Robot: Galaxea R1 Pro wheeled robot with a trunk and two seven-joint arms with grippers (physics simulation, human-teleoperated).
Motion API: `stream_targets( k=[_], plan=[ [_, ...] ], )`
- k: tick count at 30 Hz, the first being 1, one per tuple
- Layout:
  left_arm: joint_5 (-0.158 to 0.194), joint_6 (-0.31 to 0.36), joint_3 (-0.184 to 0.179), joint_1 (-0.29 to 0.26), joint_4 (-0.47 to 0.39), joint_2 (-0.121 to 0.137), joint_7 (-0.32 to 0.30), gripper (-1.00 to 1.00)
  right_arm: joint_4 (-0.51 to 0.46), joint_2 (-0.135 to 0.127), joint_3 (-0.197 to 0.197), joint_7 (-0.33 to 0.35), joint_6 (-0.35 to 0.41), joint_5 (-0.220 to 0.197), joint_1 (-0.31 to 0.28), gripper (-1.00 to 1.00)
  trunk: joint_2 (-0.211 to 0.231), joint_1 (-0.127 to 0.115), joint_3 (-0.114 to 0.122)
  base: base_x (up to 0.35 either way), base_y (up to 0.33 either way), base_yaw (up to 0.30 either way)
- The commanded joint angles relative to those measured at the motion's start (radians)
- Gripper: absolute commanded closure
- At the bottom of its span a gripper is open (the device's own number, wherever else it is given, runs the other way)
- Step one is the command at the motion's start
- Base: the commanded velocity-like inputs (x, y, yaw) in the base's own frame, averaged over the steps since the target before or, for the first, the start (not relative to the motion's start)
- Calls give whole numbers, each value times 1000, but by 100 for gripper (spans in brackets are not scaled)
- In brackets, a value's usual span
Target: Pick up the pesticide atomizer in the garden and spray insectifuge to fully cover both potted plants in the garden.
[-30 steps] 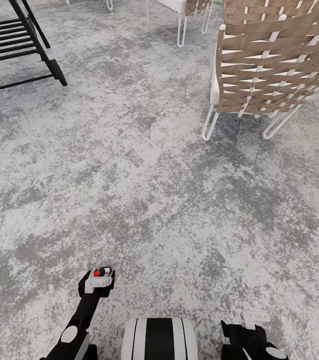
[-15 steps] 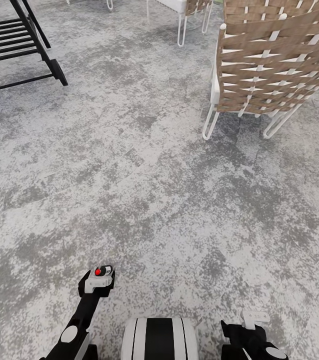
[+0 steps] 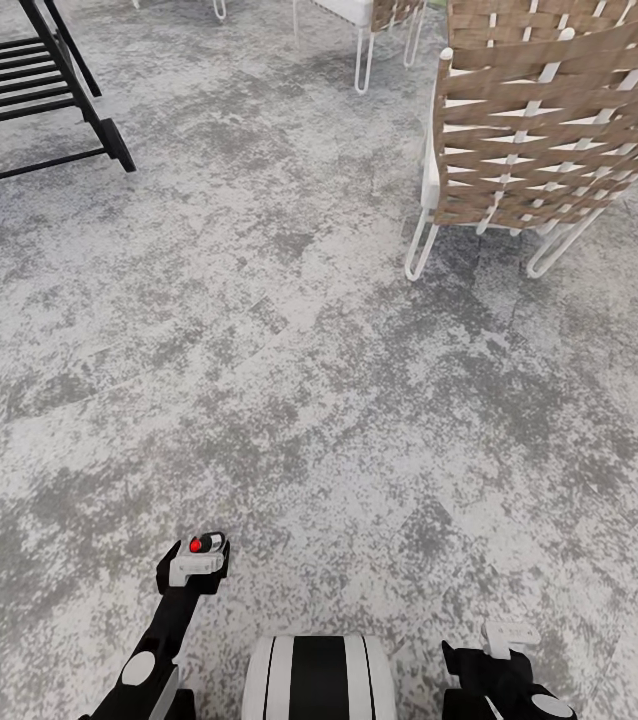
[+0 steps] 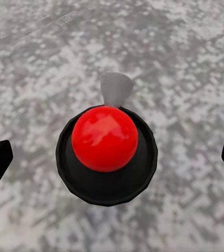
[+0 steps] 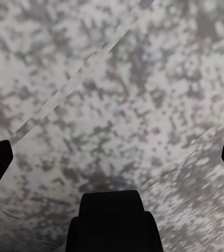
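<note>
Now rolling over grey speckled floor [image 3: 289, 380], near a woven chair [image 3: 549, 120]; left claw [image 4: 112, 157] and right claw [image 5: 112, 152] wide open, holding nothing.

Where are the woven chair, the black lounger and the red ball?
Woven chair [image 3: 544, 120], head view, on its tan woven back.
Black lounger [image 3: 19, 80], head view, on its slats.
Red ball [image 4: 105, 138], left wrist view, on its shiny front.

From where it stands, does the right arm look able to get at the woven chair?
Probably not. The right gripper hangs low by the robot's base, and bare paving separates it from the woven chair.
</note>
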Motion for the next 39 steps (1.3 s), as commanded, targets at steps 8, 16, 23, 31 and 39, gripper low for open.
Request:
stream_targets(
  k=[8,16,23,31,39],
  plan=[
    [-1,-3,0,0,1,0,1,100,-2,0,0,0,5,-1,1,-100,0,0,0,0,0,0],
    [0,-3,0,0,0,0,1,100,-2,0,0,0,5,-1,1,-100,0,0,0,0,0,0],
    [0,-3,0,0,-1,0,1,100,-2,0,0,0,5,-1,1,-100,0,0,0,0,0,0],
    [0,-3,0,0,-2,0,1,100,-2,0,0,0,5,-1,1,-100,0,-1,7,0,0,0],
    [0,-3,0,0,-2,0,1,100,-2,0,0,0,4,-1,1,-100,2,-5,38,0,0,0]
  ],
)
